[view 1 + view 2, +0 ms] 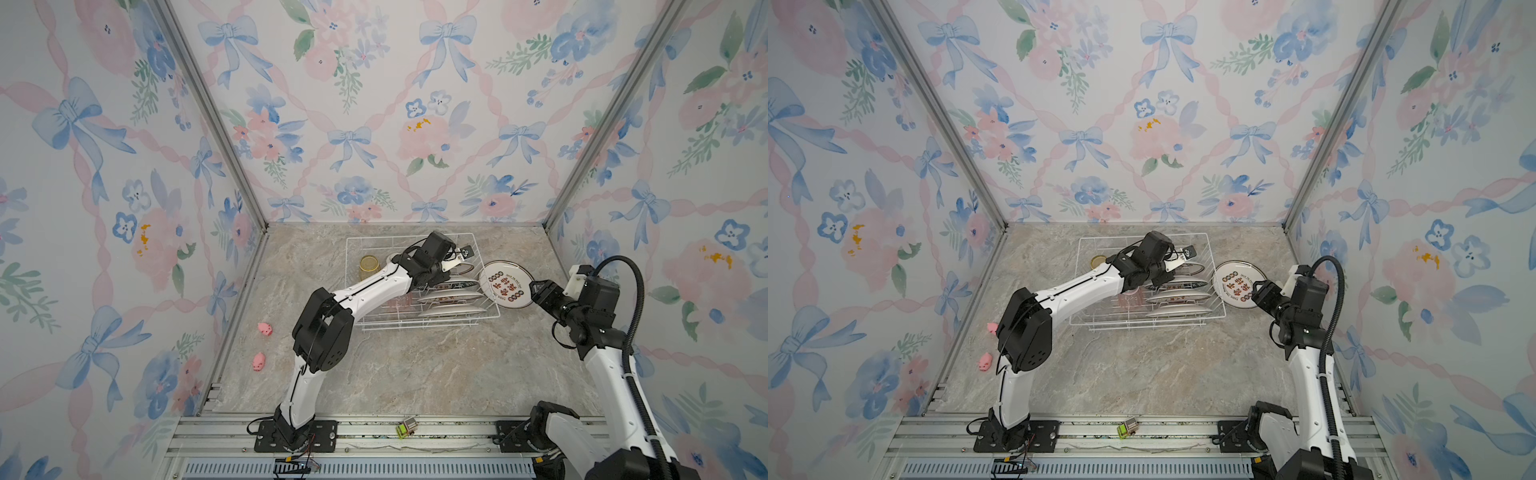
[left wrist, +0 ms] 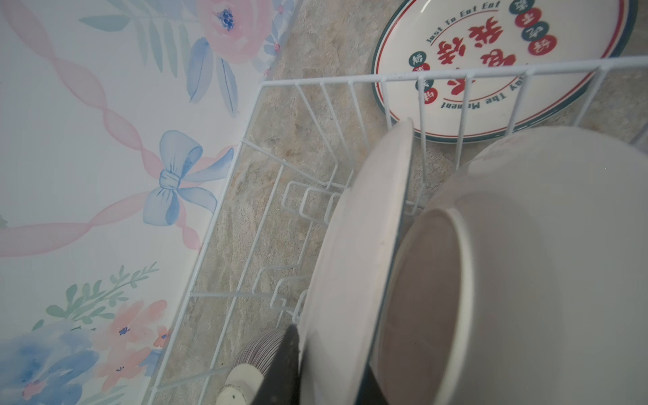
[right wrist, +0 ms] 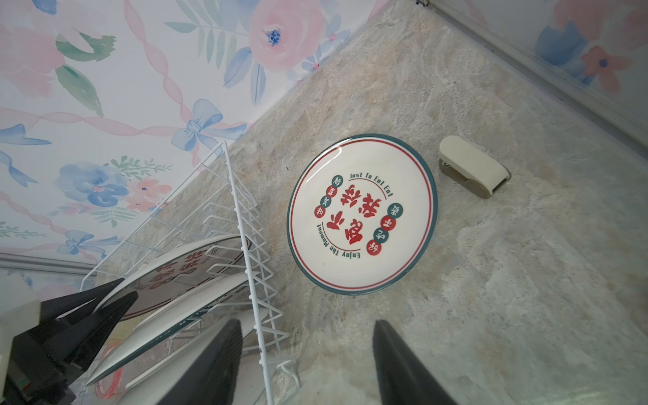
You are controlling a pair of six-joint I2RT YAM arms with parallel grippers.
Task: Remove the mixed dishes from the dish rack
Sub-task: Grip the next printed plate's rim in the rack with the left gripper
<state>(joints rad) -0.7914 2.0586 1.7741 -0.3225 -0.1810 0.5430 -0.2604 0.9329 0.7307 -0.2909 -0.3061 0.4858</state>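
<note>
The white wire dish rack (image 1: 428, 323) (image 1: 1158, 323) stands at the back middle of the table. Several white plates (image 1: 451, 297) stand upright in its prongs. My left gripper (image 1: 459, 266) (image 2: 331, 350) reaches into the rack and is closing on the rim of the rearmost plate (image 2: 357, 228), one finger on each side. A yellow tumbler (image 1: 368, 266) sits at the rack's left, and a pink tumbler (image 1: 1131, 297) is partly hidden under the left arm. A ribbed bowl (image 2: 259, 350) shows beside the finger. Another lettered plate (image 1: 506, 284) (image 3: 361, 214) lies flat on the table right of the rack. Beside it, my right gripper (image 1: 533, 286) (image 3: 306, 324) is open and holds nothing.
Two pink pig toys (image 1: 265, 329) (image 1: 258, 361) lie by the left wall. A small green toy (image 1: 405, 428) sits on the front rail. A beige clip-like object (image 3: 471, 168) lies on the table beyond the flat plate. Flowered walls close in three sides.
</note>
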